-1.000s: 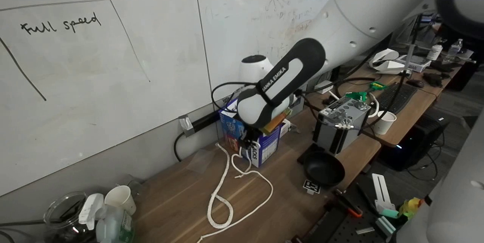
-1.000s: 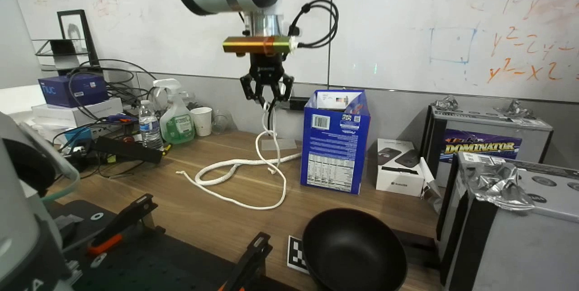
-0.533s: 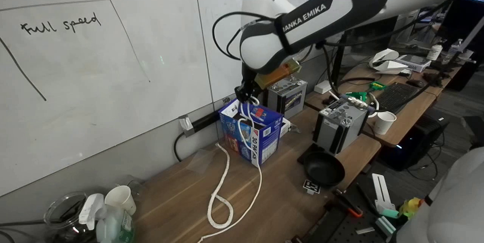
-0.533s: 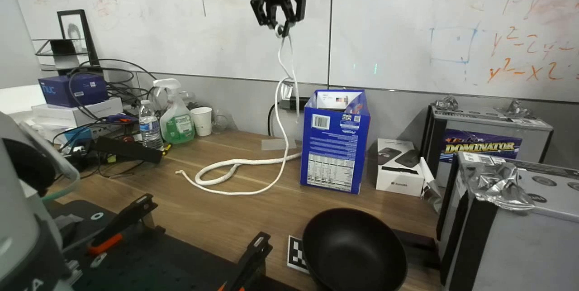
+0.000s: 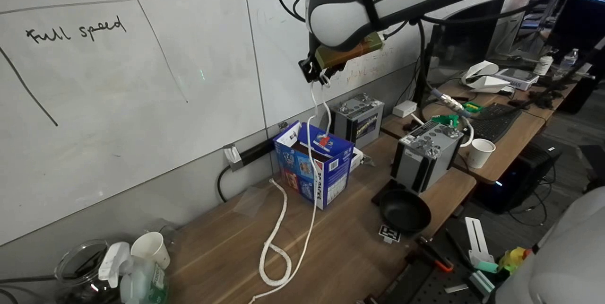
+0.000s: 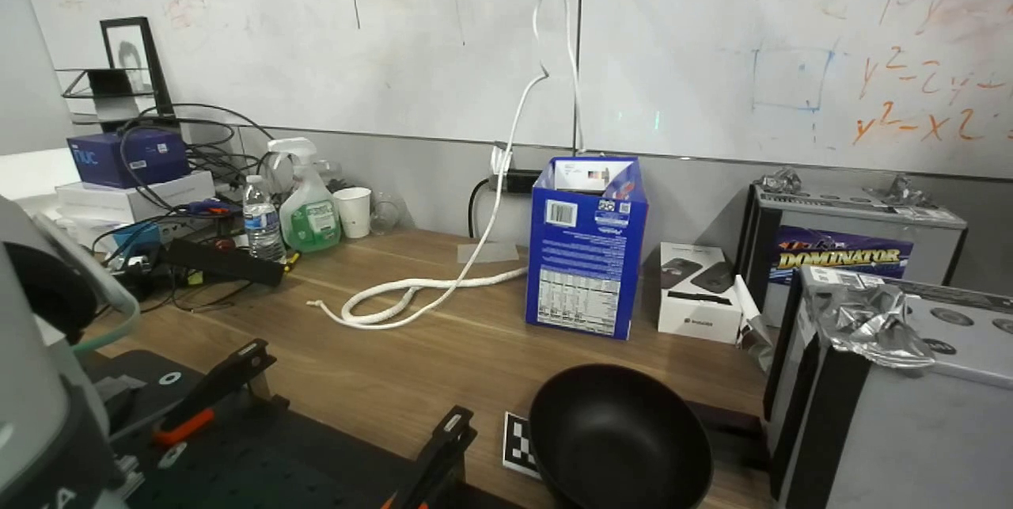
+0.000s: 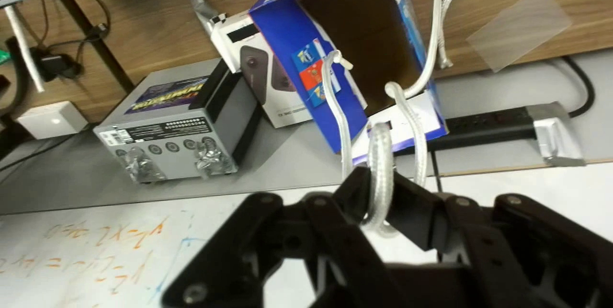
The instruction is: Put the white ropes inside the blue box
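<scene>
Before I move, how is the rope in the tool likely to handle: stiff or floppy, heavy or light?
Probably floppy: the rope sags in loose bends below the tool. Likely light, since it looks thin beside the box. Its lower stretch may trail or drag, as it lies on the table.

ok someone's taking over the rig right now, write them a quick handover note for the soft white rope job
Black two-finger gripper: shut on the soft white rope, high above the brown wooden table.
Blue printed cardboard box: upright on the table, open on top.
Rope: one end dangles near the box's opening; another strand trails down to loose loops on the table.
Done: rope gripped, partly lifted.
Left: all of it into the box.
</scene>
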You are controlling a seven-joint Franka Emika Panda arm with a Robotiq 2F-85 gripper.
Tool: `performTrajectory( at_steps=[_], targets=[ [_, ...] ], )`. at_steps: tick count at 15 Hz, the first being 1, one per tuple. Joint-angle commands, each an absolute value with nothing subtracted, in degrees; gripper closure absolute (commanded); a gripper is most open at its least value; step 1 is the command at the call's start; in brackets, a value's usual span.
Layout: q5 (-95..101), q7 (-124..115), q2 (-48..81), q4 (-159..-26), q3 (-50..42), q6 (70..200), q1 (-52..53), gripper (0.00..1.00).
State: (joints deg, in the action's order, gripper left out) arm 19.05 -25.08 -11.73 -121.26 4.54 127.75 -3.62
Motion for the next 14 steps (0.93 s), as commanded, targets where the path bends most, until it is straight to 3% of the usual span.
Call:
performTrajectory(
  at_steps=[1,14],
  targets=[
    [24.23,-30.43,-8.45,-117.50,4.45,126.54,-5.39,0.97],
    [17.69,-25.59,9.38,-115.59,-1.70,132.65,-4.60,0.97]
  ],
)
